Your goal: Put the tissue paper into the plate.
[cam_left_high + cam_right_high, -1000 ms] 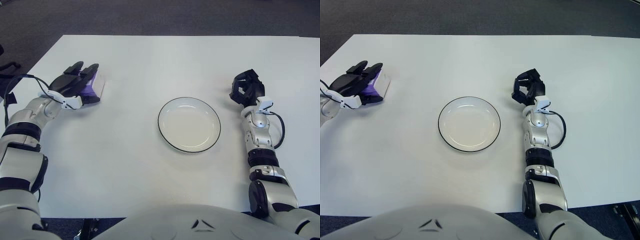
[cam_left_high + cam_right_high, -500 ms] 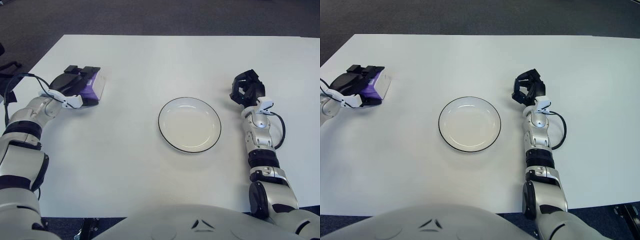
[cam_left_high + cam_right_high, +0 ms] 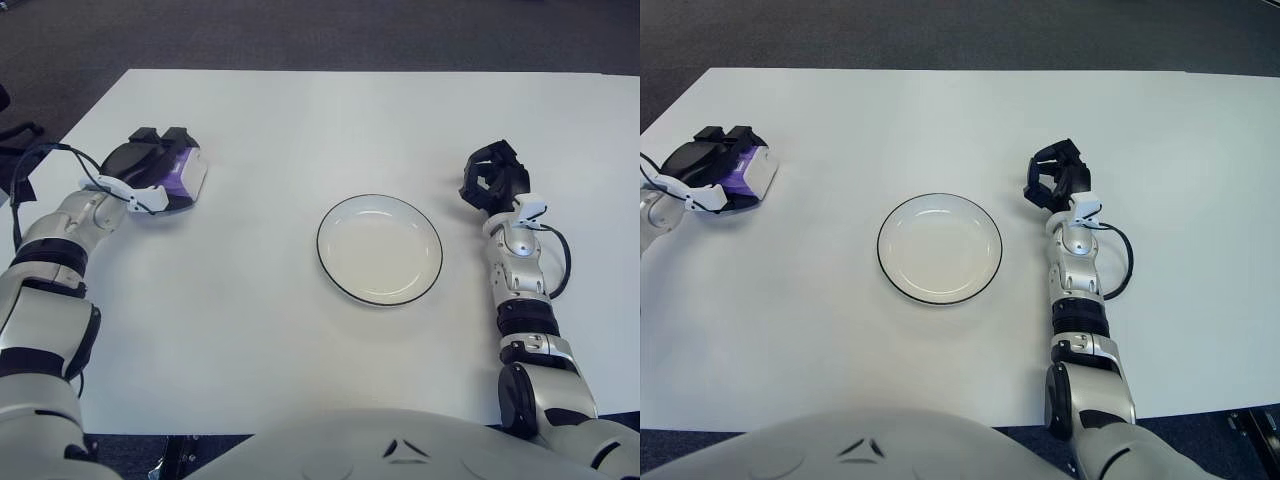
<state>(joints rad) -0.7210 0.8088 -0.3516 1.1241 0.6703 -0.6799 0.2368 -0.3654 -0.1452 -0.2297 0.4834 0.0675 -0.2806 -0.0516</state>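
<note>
A purple and white tissue pack (image 3: 183, 177) lies at the left side of the white table (image 3: 300, 120). My left hand (image 3: 150, 165) sits on top of it with its black fingers curled down over the pack. A white plate (image 3: 379, 249) with a dark rim stands empty in the middle of the table, well to the right of the pack. My right hand (image 3: 493, 180) shows to the right of the plate, fingers curled, holding nothing.
The table's far edge meets dark carpet (image 3: 320, 30). Black cables run along my left wrist (image 3: 60, 155) and beside my right forearm (image 3: 558, 262).
My left hand's fingers, spread above the tissue pack a second ago, have curled down and closed over it. The pack has shifted slightly. The right hand has not moved.
</note>
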